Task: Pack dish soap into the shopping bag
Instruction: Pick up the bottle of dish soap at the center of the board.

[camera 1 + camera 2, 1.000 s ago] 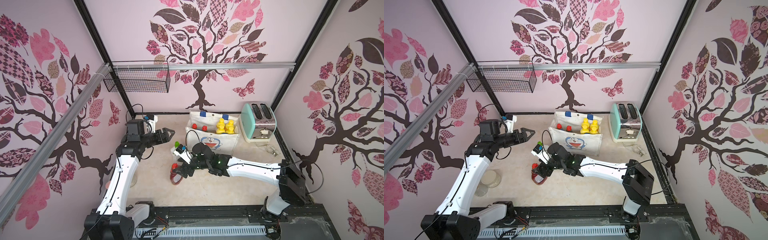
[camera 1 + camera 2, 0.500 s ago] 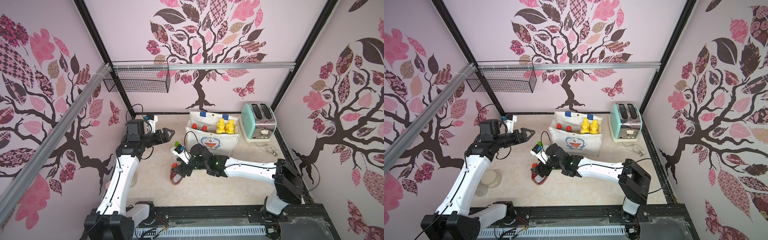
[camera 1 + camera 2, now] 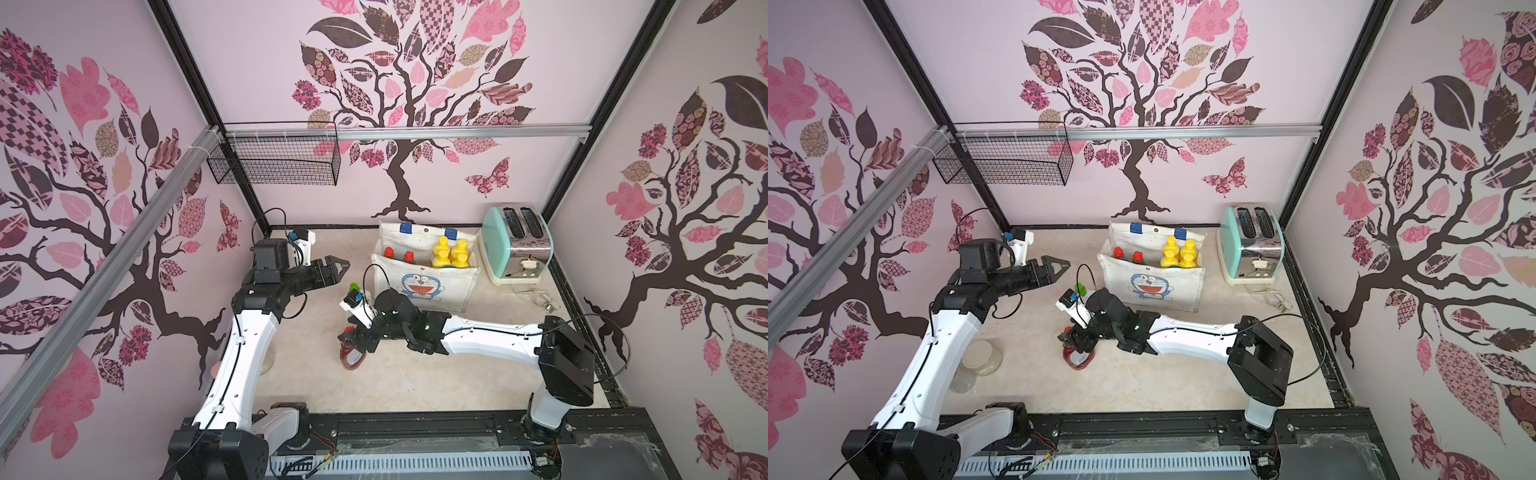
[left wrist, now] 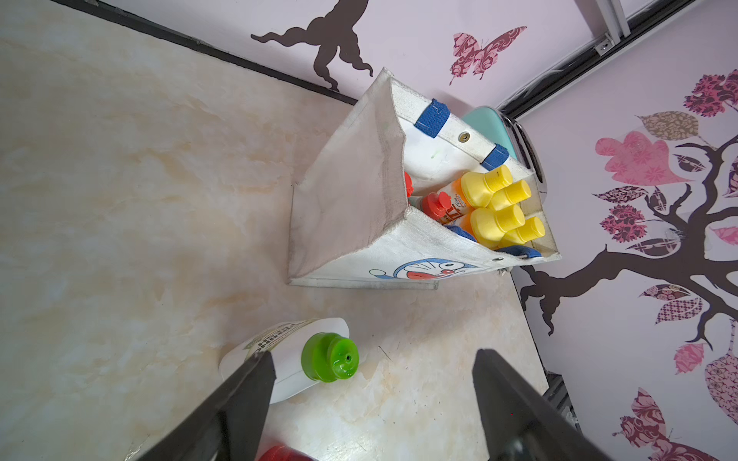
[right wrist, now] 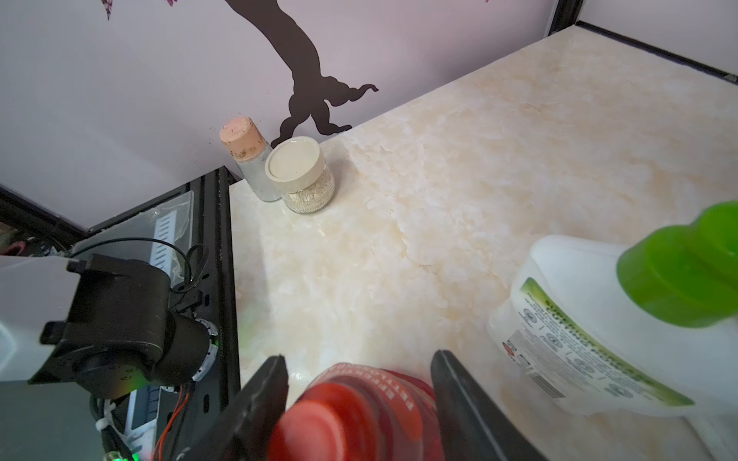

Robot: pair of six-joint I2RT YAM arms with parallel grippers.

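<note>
Right gripper (image 5: 358,356), jaws straddling the red bottle (image 5: 359,415) (grip not clearly made), could tip it against the white bottle (image 5: 579,287) if one finger touches first.

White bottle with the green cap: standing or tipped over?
Standing. In the left wrist view the white bottle stands on the table with its green cap on top, outside the bag.

Toaster (image 3: 517,245) right of bag (image 3: 419,286), perhaps touching.

White arms (image 3: 245,357), apparently matte-black joints (image 3: 565,365)
</note>
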